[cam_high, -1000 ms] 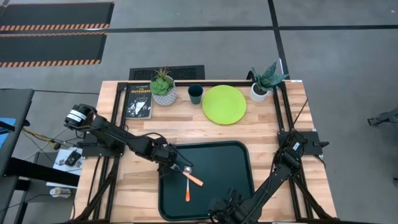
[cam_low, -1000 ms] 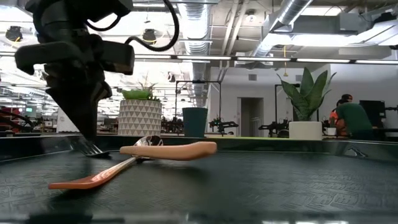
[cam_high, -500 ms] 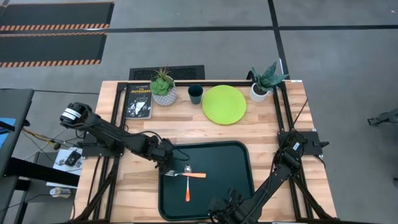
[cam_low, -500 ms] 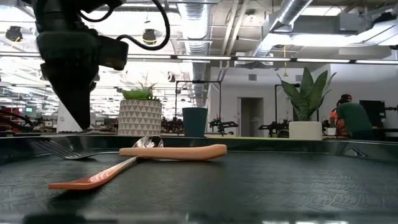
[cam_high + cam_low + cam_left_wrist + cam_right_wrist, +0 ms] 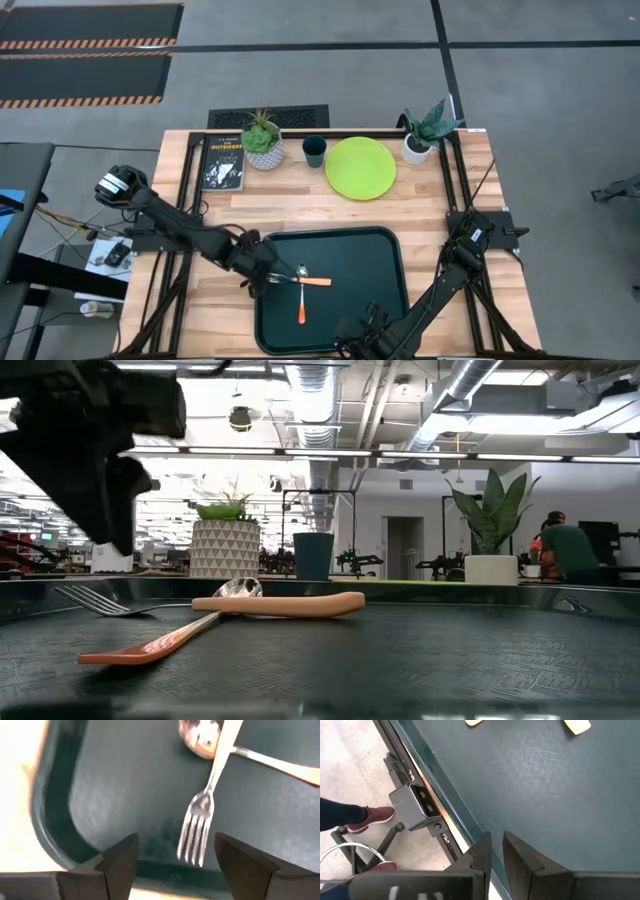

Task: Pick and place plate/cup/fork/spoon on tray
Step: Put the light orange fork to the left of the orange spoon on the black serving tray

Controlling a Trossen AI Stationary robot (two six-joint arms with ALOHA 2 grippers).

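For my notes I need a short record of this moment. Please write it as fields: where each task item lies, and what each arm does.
fork: on the tray, lying flat, free of the jaws, handle across the spoon
spoon: on the tray, under the fork's handle
plate: on the table behind the tray
cup: on the table, left of the plate
left gripper: over the tray's left edge, near the fork's tines, jaws open, empty
right gripper: at the tray's near edge, jaws nearly closed, empty

Overhead, tabletop-level and wrist views sharing tray (image 5: 380, 250)
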